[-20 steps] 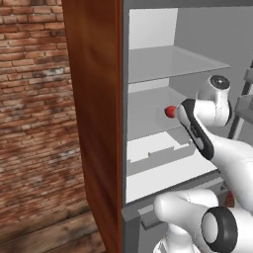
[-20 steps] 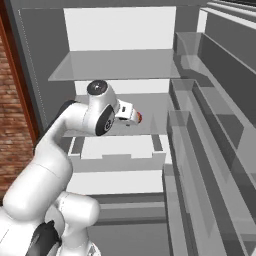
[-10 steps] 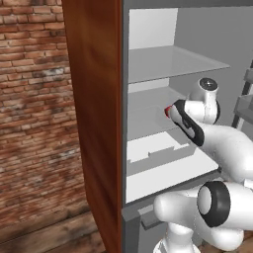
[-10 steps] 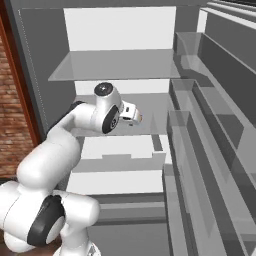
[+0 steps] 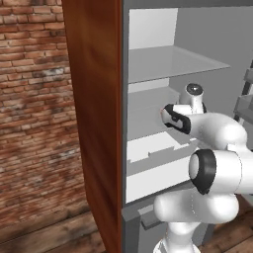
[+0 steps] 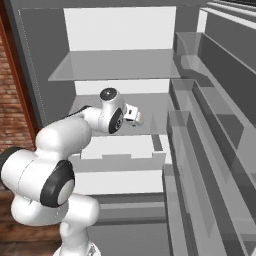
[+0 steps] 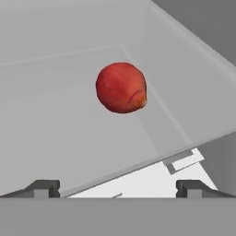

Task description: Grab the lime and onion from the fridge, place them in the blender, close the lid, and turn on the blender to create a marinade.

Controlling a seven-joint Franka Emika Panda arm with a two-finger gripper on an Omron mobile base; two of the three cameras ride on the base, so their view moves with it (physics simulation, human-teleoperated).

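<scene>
The gripper (image 7: 117, 186) is held with its jaws spread wide and empty, so that a round item can pass between the fingertips. It is aimed into the fridge (image 6: 120, 65), along the middle shelf. The onion (image 7: 121, 87), a reddish ball, rests on that shelf ahead of the fingertips, well apart from them. The approach is judged unfinished; no contact is made.
</scene>
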